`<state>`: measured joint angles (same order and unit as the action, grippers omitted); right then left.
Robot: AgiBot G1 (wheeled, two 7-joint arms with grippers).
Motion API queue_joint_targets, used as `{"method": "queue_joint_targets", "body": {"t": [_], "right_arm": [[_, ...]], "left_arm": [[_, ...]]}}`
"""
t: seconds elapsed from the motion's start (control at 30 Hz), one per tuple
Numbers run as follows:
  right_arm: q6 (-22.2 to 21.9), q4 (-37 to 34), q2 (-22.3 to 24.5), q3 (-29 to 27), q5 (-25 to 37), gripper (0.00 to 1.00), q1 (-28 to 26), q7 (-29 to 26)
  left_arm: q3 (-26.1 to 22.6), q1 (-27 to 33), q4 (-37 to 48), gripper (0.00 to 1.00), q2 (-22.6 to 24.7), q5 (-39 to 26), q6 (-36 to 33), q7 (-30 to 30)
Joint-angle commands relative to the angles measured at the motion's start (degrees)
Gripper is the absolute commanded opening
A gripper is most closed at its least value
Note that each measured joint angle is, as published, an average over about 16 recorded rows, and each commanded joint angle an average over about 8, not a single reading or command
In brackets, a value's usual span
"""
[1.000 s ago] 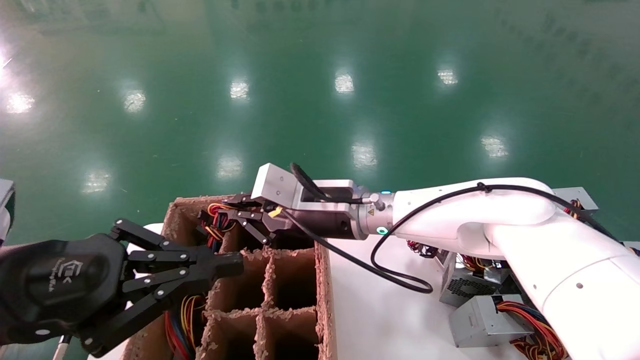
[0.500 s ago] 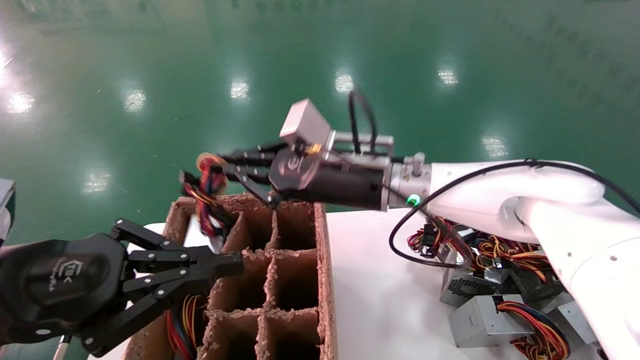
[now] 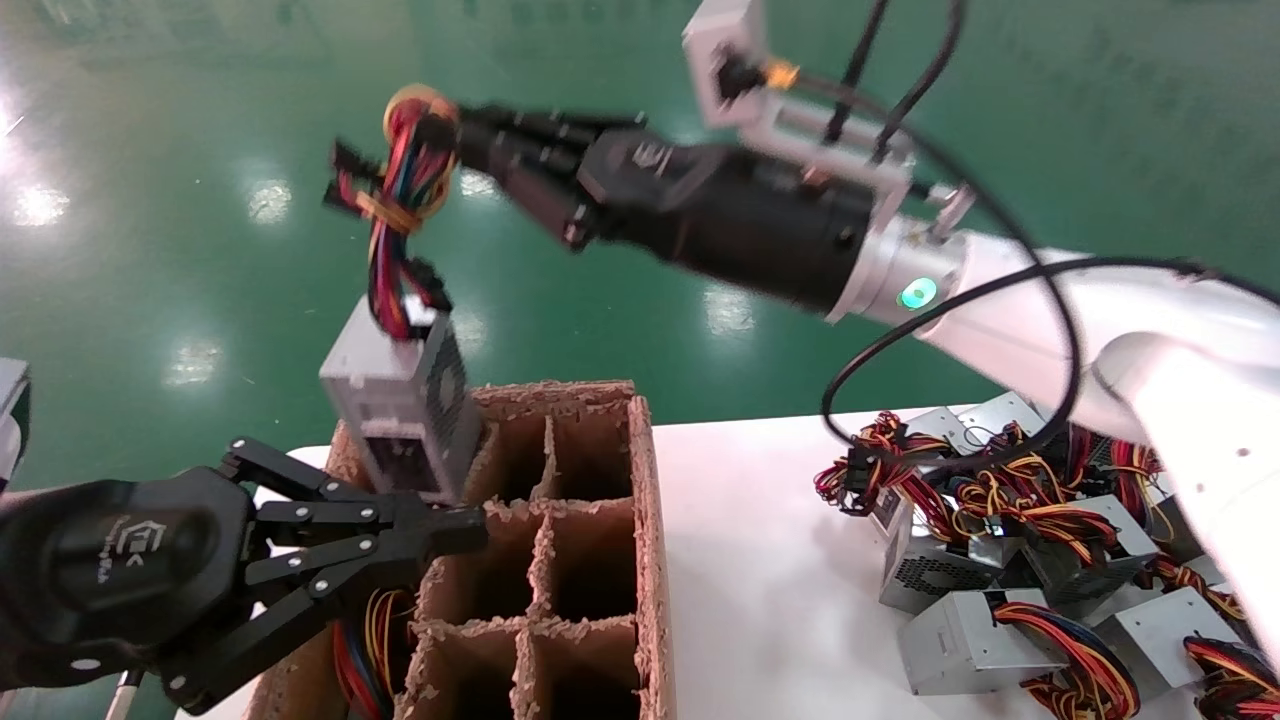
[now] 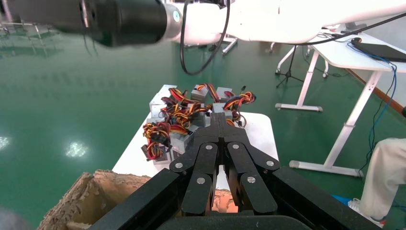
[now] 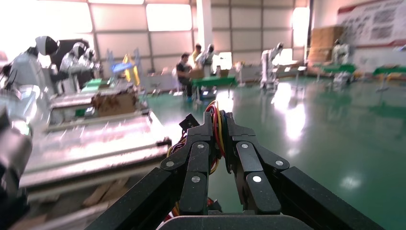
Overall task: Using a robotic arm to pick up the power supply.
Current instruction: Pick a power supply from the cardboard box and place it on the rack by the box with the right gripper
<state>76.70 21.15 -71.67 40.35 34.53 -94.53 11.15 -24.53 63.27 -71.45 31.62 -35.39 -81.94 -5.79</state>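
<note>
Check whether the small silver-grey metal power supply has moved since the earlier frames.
Yes. The right gripper lifted the power supply by its wires out of the cardboard divider box.

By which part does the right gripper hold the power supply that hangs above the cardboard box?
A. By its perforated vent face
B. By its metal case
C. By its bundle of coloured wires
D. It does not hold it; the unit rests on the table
C: the right gripper is shut on the wire bundle, and the power supply dangles below it over the cardboard box.
</note>
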Motion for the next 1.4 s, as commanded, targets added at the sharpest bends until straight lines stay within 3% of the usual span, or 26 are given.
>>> {"method": "queue_joint_targets", "body": {"t": [0.03, 0.23, 0.43, 0.87, 1.1, 1.4], "right_arm": [[-0.18, 0.74, 0.64, -0.64, -0.97, 0.0, -0.31, -1.16], [-4.48, 8.84, 5.34, -3.21, -4.07, 0.0, 0.8, -4.15], [-10.54, 21.4, 12.82, -5.76, -6.63, 0.0, 4.79, -7.56], [-27.28, 49.6, 35.18, -8.42, -10.13, 0.0, 23.7, -17.29], [-28.8, 54.01, 43.12, -10.94, -15.54, 0.0, 34.63, -17.8], [-28.48, 53.71, 48.0, -12.11, -19.0, 0.0, 45.38, -14.76]], "left_arm": [[0.0, 0.0, 0.0, 0.0, 0.0, 0.0, 0.0, 0.0], [0.0, 0.0, 0.0, 0.0, 0.0, 0.0, 0.0, 0.0], [0.0, 0.0, 0.0, 0.0, 0.0, 0.0, 0.0, 0.0], [0.0, 0.0, 0.0, 0.0, 0.0, 0.0, 0.0, 0.0], [0.0, 0.0, 0.0, 0.0, 0.0, 0.0, 0.0, 0.0], [0.0, 0.0, 0.0, 0.0, 0.0, 0.0, 0.0, 0.0]]}}
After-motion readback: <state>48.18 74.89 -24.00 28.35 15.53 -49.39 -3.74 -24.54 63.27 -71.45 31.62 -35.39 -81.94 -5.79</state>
